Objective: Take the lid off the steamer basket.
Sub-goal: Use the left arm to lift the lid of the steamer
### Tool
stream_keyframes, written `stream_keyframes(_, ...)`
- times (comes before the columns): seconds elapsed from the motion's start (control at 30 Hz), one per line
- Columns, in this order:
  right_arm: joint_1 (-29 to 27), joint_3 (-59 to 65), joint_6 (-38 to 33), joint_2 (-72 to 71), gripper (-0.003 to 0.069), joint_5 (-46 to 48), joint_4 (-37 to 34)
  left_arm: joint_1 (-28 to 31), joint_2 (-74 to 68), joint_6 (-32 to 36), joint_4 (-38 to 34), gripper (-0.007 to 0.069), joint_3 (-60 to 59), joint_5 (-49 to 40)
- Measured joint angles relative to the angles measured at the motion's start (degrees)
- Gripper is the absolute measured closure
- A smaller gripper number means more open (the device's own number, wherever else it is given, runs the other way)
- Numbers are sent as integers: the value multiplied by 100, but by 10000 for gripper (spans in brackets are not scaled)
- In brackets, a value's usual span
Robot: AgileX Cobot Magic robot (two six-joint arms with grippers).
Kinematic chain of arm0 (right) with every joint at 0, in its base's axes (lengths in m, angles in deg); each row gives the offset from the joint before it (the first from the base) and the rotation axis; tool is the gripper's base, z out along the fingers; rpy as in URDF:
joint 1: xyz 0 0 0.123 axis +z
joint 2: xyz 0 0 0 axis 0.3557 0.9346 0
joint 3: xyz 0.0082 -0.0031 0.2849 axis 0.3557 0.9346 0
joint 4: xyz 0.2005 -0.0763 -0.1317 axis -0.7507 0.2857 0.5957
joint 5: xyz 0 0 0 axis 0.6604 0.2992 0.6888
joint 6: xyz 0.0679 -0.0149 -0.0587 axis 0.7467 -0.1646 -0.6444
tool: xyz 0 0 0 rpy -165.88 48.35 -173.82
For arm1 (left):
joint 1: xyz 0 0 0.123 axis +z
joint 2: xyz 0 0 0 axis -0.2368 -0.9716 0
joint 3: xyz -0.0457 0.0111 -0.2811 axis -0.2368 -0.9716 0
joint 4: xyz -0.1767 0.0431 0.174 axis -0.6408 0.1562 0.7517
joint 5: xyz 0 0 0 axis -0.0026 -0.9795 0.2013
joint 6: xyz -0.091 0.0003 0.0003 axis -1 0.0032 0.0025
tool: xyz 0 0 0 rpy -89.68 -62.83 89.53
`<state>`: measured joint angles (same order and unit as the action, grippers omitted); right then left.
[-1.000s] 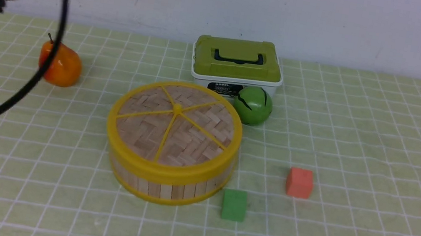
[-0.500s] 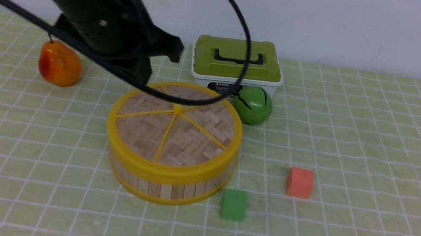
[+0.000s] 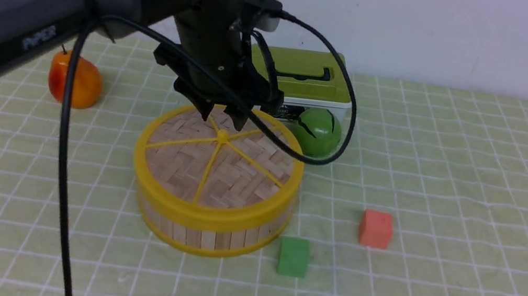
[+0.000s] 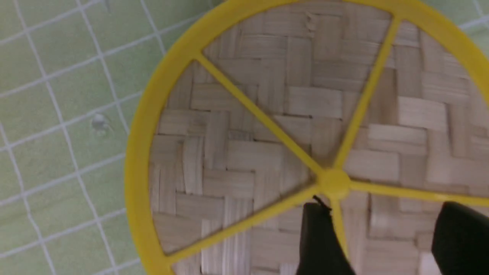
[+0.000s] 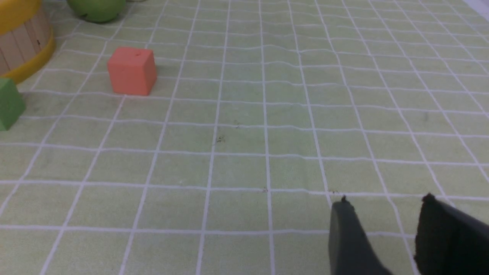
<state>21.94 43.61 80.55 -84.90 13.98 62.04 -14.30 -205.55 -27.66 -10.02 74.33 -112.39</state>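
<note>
The lid (image 3: pixel 219 162), a woven light-wood disc with a thick yellow rim and yellow spokes, sits closed on the steamer basket (image 3: pixel 207 237) in the middle of the cloth. My left gripper (image 3: pixel 222 120) hangs open just above the lid's far part, close to the centre knob (image 3: pixel 222 136). In the left wrist view the lid (image 4: pixel 290 114) fills the frame and the gripper (image 4: pixel 382 214) is open and empty with the knob (image 4: pixel 334 182) just ahead of one fingertip. My right gripper (image 5: pixel 386 206) is open and empty over bare cloth, out of the front view.
A white box with an olive-green lid (image 3: pixel 301 77) stands behind the basket, a green ball (image 3: pixel 318 131) beside it. An orange pear (image 3: pixel 74 81) lies at the left. A red cube (image 3: pixel 375 229) and a green cube (image 3: pixel 293 257) lie right of the basket.
My left arm has swung in from the far left and come down over the lid's far side. The lid and basket have not moved.
</note>
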Motion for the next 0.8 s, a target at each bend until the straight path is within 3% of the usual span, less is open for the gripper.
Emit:
stream_keyframes(0.37,0,0,0,0,418,0,0,0,-410,-116,99,284,49,20)
stream_keyframes(0.5,0,0,0,0,418,0,0,0,-468,-288,144,341,49,78)
stream_keyframes(0.57,0,0,0,0,418,0,0,0,-468,-421,200,428,68,124)
stream_keyframes(0.7,0,0,0,0,418,0,0,-11,-468,-592,250,520,68,134)
stream_keyframes(0.8,0,0,0,0,418,0,0,-11,-468,-675,285,518,68,134)
